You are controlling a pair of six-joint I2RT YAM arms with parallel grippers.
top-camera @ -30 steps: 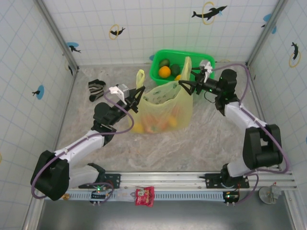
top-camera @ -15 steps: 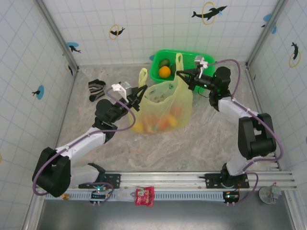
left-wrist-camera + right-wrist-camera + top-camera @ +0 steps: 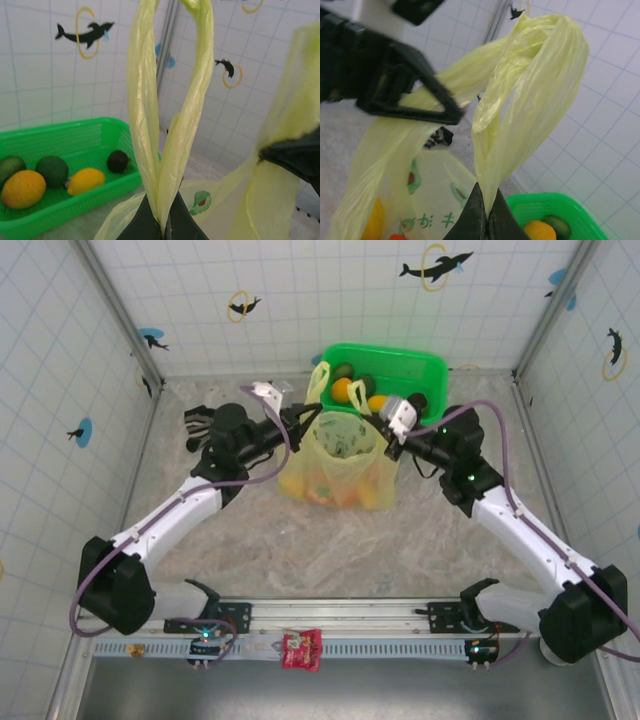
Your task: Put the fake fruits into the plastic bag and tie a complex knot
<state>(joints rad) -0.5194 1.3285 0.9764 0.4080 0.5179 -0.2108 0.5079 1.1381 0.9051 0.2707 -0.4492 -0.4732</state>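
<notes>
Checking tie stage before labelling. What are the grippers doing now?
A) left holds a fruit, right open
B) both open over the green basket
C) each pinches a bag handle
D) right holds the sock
C: the left gripper is shut on one handle loop of the plastic bag, and the right gripper is shut on the other loop; the handles are not yet tied.

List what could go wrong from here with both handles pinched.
1. The left gripper and right gripper each pinch a thin handle by the fingertips; the film may slip or tear.
2. The grippers sit close over the plastic bag; crossing the handles may make them collide.
3. Some fruits lie in the green basket; knotting now may leave them out.
</notes>
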